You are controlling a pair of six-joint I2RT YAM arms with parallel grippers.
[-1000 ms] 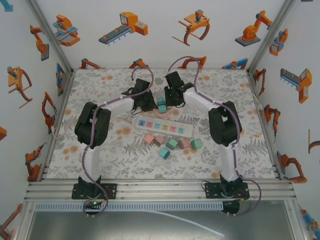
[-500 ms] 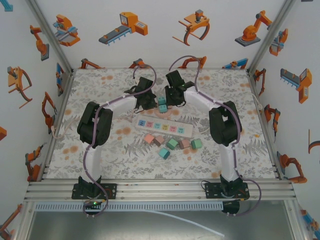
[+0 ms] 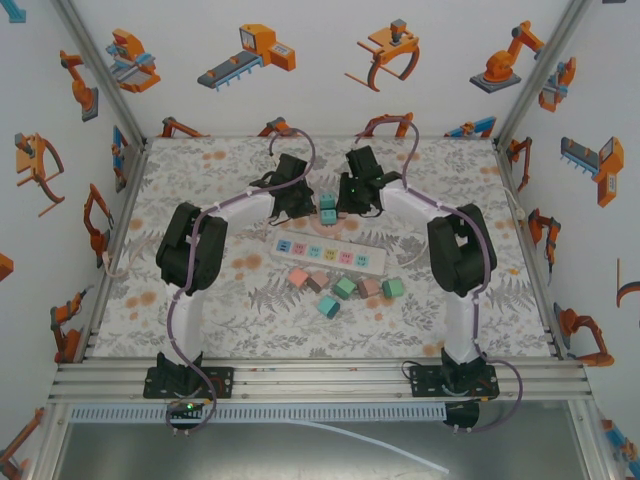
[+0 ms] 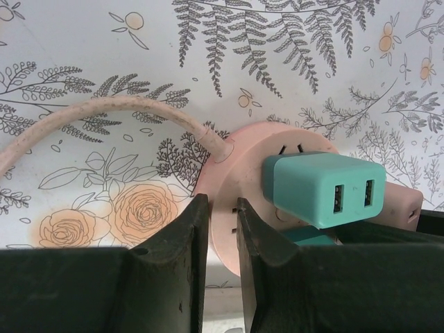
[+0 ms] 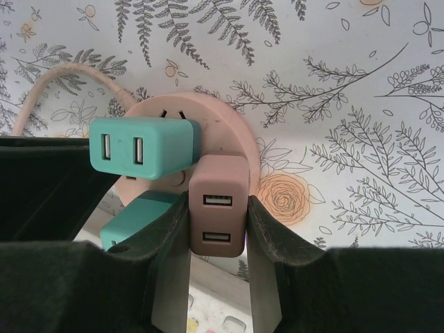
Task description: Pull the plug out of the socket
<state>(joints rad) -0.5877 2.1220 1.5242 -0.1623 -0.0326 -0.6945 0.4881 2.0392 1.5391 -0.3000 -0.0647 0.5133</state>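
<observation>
A round pink socket (image 4: 236,173) with a pale cord (image 4: 104,114) lies on the floral table, near the far middle in the top view (image 3: 325,212). A teal two-port plug (image 4: 322,191) stands in it. My left gripper (image 4: 220,205) is part open at the socket's near rim. From the other side, my right gripper (image 5: 218,200) is shut on a mauve two-port plug (image 5: 218,177) at the socket's (image 5: 222,128) edge. The teal plug (image 5: 139,147) sits to its left, with another teal plug (image 5: 135,218) below. Both grippers meet over the socket in the top view.
A white power strip (image 3: 330,251) lies just in front of the socket. Several loose pink and teal plugs (image 3: 345,288) are scattered nearer the bases. Frame posts and walls ring the table.
My left jaws have closed a little at the socket's rim. The right wrist has shifted slightly right, and the socket with its plugs has nudged right with it.
</observation>
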